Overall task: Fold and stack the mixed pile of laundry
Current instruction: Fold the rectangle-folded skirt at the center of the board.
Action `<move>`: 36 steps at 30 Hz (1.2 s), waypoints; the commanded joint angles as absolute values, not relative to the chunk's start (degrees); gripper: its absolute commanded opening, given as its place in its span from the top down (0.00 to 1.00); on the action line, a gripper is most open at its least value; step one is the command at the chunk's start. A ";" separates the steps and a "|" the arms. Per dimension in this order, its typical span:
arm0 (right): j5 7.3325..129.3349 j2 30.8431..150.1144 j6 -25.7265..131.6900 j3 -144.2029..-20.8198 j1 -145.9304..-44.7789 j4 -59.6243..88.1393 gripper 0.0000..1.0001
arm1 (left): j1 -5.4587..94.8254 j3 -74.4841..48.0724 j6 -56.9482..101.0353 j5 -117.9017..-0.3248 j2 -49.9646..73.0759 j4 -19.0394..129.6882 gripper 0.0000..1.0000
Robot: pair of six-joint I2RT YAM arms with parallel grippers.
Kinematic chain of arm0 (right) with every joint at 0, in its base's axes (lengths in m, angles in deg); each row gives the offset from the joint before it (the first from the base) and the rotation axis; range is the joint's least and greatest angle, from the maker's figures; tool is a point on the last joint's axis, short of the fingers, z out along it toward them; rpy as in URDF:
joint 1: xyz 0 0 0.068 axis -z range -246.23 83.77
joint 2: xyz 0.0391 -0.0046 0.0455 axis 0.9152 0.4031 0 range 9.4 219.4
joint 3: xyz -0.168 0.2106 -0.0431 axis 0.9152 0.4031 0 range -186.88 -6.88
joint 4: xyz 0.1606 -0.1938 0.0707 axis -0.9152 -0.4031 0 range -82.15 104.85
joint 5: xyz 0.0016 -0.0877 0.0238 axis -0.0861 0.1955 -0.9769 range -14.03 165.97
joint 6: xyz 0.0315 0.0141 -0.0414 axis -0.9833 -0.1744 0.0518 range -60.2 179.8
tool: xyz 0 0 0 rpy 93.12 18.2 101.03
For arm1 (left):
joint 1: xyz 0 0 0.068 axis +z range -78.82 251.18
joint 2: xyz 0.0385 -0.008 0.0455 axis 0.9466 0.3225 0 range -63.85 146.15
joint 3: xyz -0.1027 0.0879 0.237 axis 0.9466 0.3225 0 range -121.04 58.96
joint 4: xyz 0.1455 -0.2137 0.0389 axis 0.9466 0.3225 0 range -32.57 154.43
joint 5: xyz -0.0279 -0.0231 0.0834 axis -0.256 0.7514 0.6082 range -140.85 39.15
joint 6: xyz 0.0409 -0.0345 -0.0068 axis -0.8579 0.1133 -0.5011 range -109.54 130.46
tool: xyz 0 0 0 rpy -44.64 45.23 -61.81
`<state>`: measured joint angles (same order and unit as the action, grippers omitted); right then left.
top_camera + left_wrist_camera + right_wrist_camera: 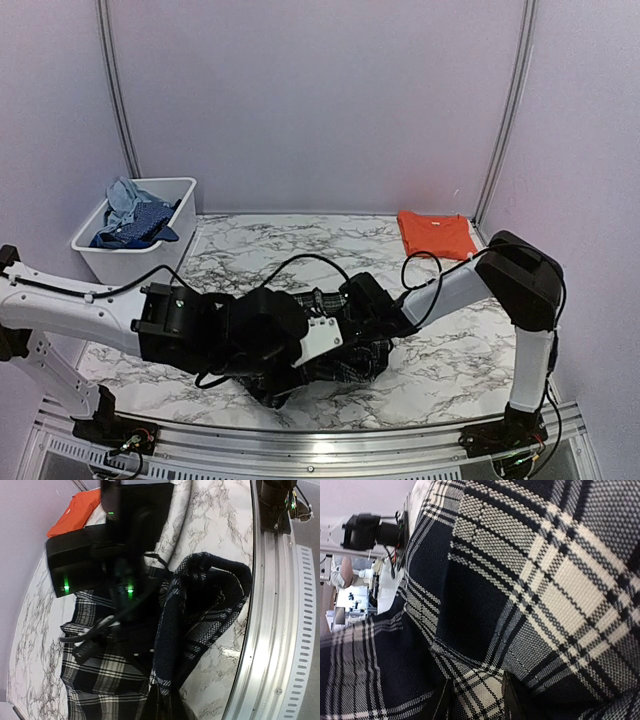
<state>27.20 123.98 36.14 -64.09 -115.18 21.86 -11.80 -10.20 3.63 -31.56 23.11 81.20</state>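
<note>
The black-and-white plaid piece (366, 362) lies rumpled on the marble table, front centre. My left gripper (167, 703) is shut on a dark edge of this plaid (100, 672) and holds a fold of it up off the table. In the right wrist view the plaid (545, 580) fills the frame. My right gripper (479, 702) presses into it with its fingers part open. Both grippers meet over the cloth in the top view, their fingertips hidden there. The orange T-shirt (437, 234) lies folded flat at the back right. A pale blue denim-like piece (124, 200) sits in the bin.
The white plastic bin (128, 260) stands at the back left and also holds a dark blue patterned cloth (142, 228). A metal rail (270, 645) runs along the near table edge, close to the lifted plaid fold. Purple walls enclose the table.
</note>
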 commanded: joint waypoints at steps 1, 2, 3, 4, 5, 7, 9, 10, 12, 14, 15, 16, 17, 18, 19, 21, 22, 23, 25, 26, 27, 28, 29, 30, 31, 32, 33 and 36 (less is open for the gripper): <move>30.08 121.69 31.08 -56.30 -119.82 22.49 0.66 | -7.49 -12.67 2.29 -37.86 19.07 85.57 1.00; 30.14 120.62 30.58 -55.58 -120.76 22.23 0.66 | -7.03 -12.48 1.84 -39.09 18.72 85.77 1.00; 30.22 119.57 30.25 -55.37 -121.72 21.71 0.66 | -6.80 -12.15 1.44 -39.99 18.46 86.05 1.00; 30.34 118.56 30.19 -55.29 -122.44 21.04 0.66 | -6.76 -11.76 1.07 -41.01 18.20 86.45 1.00; 30.32 117.64 30.29 -55.48 -123.01 20.12 0.66 | -6.76 -11.54 0.86 -42.04 18.04 86.88 1.00; 29.42 116.71 31.60 -57.18 -123.30 16.98 0.65 | -6.73 -11.21 0.80 -44.61 17.84 87.61 1.00; 29.90 115.85 36.05 -61.36 -123.00 10.02 0.63 | -6.77 -11.09 0.97 -47.00 17.44 87.90 1.00; 30.07 115.41 37.82 -63.60 -122.62 7.15 0.62 | -6.75 -11.02 1.08 -47.91 17.18 87.93 1.00; 30.11 114.91 39.86 -68.48 -120.88 2.94 0.60 | -6.75 -10.83 0.83 -49.47 16.70 87.98 1.00; 30.10 114.74 41.04 -73.00 -117.68 0.12 0.58 | -6.74 -10.73 0.40 -50.55 16.25 88.26 1.00; 30.25 115.02 41.72 -74.91 -116.18 -1.05 0.57 | -6.77 -10.59 0.32 -51.33 16.06 88.36 1.00; 30.68 115.48 42.47 -77.06 -114.57 -2.19 0.56 | -6.76 -10.42 0.25 -52.64 15.77 88.36 1.00; 31.32 116.39 43.58 -79.30 -113.23 -3.98 0.55 | -6.82 -10.24 -0.02 -53.49 15.50 88.38 1.00; 32.08 117.60 45.18 -81.54 -112.07 -6.94 0.54 | -6.79 -10.07 -0.17 -53.97 15.22 88.40 1.00; 32.89 118.80 46.58 -83.89 -111.21 -8.87 0.54 | -6.73 -9.89 -0.29 -54.21 15.06 88.49 1.00; 35.34 121.39 49.63 -87.81 -110.23 -12.45 0.51 | -6.73 -9.62 -0.64 -54.23 14.74 88.54 1.00; 36.38 122.54 50.70 -89.56 -109.94 -13.36 0.49 | -6.74 -9.52 -0.73 -54.09 14.58 88.54 1.00; 37.46 123.82 51.47 -90.50 -109.68 -13.72 0.47 | -6.73 -9.43 -0.89 -53.96 14.50 88.55 1.00; 39.48 126.51 52.67 -92.22 -109.26 -14.47 0.46 | -6.65 -9.50 -1.04 -53.68 14.76 88.54 1.00; 41.00 128.31 53.19 -92.76 -109.21 -14.43 0.46 | -6.56 -9.55 -1.09 -53.63 14.93 88.56 1.00; 42.19 129.59 53.43 -93.30 -109.21 -14.49 0.46 | -6.39 -9.52 -1.06 -53.66 15.02 88.50 1.00; 43.03 130.85 53.46 -93.63 -109.26 -14.34 0.46 | -6.16 -9.51 -1.12 -53.79 15.10 88.46 1.00; 43.93 131.73 53.13 -93.49 -109.29 -13.72 0.46 | -5.86 -9.50 -1.32 -53.83 15.18 88.48 1.00; 45.02 132.28 52.68 -92.97 -109.36 -12.66 0.46 | -5.49 -9.57 -1.69 -53.87 15.31 88.50 1.00; 45.60 132.75 52.64 -92.40 -109.52 -11.79 0.46 | -5.04 -9.71 -2.12 -53.92 15.50 88.47 1.00; 45.70 133.24 52.79 -92.16 -109.70 -11.47 0.46 | -4.51 -9.93 -2.71 -53.86 15.63 88.48 1.00; 45.86 133.77 53.09 -92.14 -109.93 -11.68 0.46 | -3.86 -10.08 -3.21 -53.96 15.78 88.53 1.00; 44.66 134.05 54.16 -91.07 -111.35 -11.95 0.48 | -0.55 -10.74 -4.87 -55.07 16.62 88.40 1.00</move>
<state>42.30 132.73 52.38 -92.22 -109.30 -9.66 -4.08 -9.53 -2.03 -53.79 16.38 88.87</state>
